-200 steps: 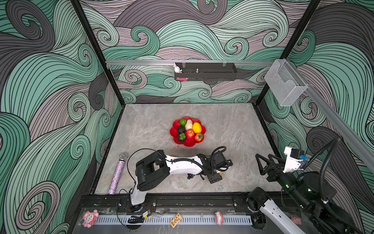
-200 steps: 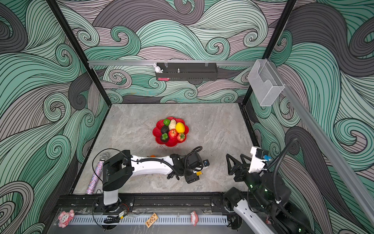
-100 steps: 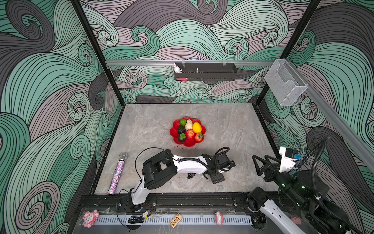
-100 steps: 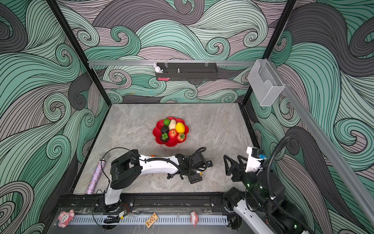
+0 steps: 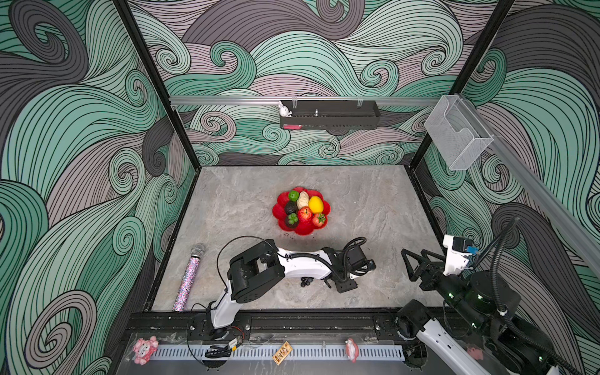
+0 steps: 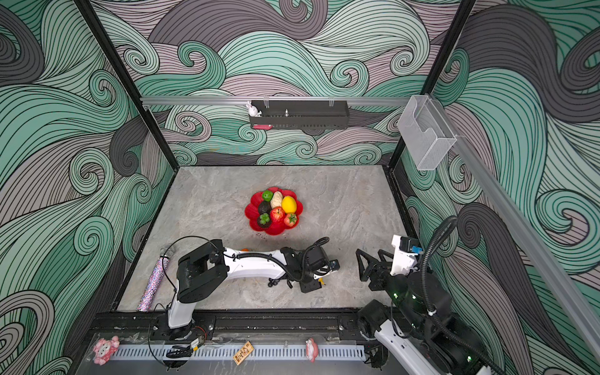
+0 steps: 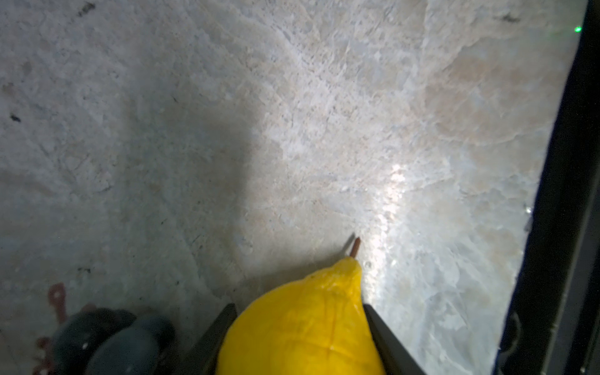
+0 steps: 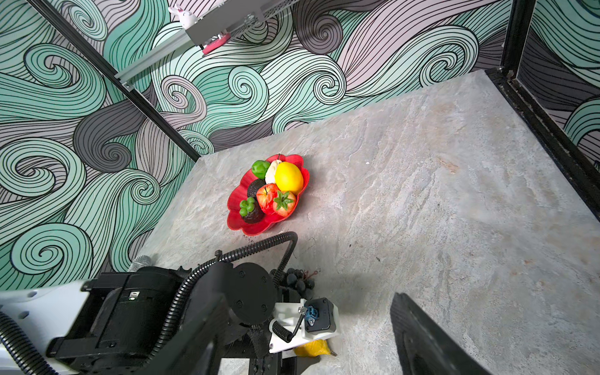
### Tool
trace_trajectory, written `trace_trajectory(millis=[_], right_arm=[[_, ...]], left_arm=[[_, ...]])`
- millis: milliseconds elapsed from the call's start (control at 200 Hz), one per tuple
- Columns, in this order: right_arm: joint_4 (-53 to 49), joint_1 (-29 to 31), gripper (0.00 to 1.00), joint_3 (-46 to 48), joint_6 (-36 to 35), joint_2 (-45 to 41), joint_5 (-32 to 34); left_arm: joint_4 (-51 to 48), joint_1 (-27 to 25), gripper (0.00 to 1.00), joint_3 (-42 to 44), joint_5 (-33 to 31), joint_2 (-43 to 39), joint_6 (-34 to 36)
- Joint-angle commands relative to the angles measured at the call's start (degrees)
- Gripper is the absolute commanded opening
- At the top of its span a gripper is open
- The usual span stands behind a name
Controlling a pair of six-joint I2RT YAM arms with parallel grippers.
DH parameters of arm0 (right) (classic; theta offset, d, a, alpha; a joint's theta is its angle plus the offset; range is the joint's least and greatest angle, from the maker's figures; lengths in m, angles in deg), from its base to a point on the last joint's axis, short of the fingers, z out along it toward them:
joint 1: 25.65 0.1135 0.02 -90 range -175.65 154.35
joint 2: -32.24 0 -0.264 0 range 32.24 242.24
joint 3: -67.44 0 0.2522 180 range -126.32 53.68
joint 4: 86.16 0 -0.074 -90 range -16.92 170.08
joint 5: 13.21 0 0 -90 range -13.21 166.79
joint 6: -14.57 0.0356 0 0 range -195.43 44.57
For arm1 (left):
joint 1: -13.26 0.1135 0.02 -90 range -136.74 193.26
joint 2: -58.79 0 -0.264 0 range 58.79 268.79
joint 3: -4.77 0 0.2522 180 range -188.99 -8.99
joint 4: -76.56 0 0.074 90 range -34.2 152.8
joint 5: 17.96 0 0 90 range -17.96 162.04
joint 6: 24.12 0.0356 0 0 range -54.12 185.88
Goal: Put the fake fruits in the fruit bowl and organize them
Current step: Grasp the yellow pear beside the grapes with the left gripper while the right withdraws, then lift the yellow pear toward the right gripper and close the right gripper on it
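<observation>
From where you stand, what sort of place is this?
Probably a robot practice booth, not a home. A left arm and right arm are mounted along a table, wave-patterned walls box it in, and plastic fruits fill a red bowl.

The red fruit bowl point(image 6: 276, 230) is sitting in the middle of the gray table point(image 6: 341, 201). It is holding a yellow lemon point(image 6: 288, 204), a red apple point(image 6: 277, 214) and a green pepper point(image 6: 267, 195). The left gripper point(image 6: 313, 285) is lying low near the front, with a bit of yellow fruit point(image 6: 320, 281) peeking out. Black grapes point(image 6: 272, 283) are lying just beside it. The right gripper point(image 6: 370, 259) is holding its fingers wide apart.
</observation>
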Motion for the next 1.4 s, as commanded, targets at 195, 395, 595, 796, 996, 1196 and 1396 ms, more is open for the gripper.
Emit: trace_trajectory(millis=[195,395,595,796,996,1196,1396], right_arm=[[-0.25,-0.13,0.79,1.28,1.08,1.13,-0.69],[0.37,-0.07,0.79,3.16,3.23,2.57,-2.88],[7.44,-0.13,0.88,7.54,6.94,6.64,-15.64],[21.98,0.05,0.93,13.87,15.60,15.95,-32.42],[32.74,2.86,0.95,16.95,22.95,21.09,-34.59],[40.21,9.38,0.95,19.02,28.07,26.09,-30.67],[42.36,11.52,0.92,19.84,30.79,28.12,-27.99]], left_arm=[[4.71,1.11,0.54,5.26,-1.11,-10.09,-4.92],[11.45,4.41,0.54,13.98,0.67,-23.52,-10.51],[19.47,8.71,0.54,24.46,0.99,-36.80,-15.35],[25.12,11.39,0.54,30.90,1.49,-43.49,-17.42],[28.41,11.66,0.54,33.32,2.55,-44.32,-18.08],[36.06,11.58,0.54,36.34,6.42,-44.22,-18.05],[38.41,11.59,0.53,36.87,9.78,-44.20,-16.77]])
